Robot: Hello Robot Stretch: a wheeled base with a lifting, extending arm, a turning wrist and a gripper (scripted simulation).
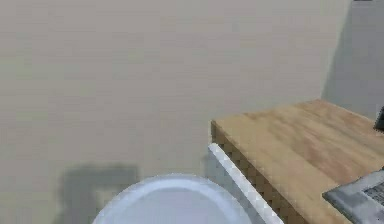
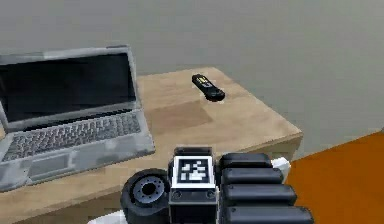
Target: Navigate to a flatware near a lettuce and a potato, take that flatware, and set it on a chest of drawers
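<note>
A small black object (image 2: 209, 87) lies on the wooden surface (image 2: 250, 125) beside the open laptop (image 2: 70, 110). The gripper (image 2: 146, 196) is near the laptop; I cannot tell whether it holds anything.

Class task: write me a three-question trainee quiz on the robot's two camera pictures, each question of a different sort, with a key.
1. True or false: the laptop on the wooden table has its lid shut.
2. Pick one: in the arm side view, the small black device lies A) on the laptop's keyboard; B) on the bare tabletop, toward the view's right of the laptop; C) under the table.
3. Fill the gap: the rounded thing at the forward view's bottom edge is coloured ____.

Key: 1 false, the lid stands open; 2 B; 3 white.
</note>
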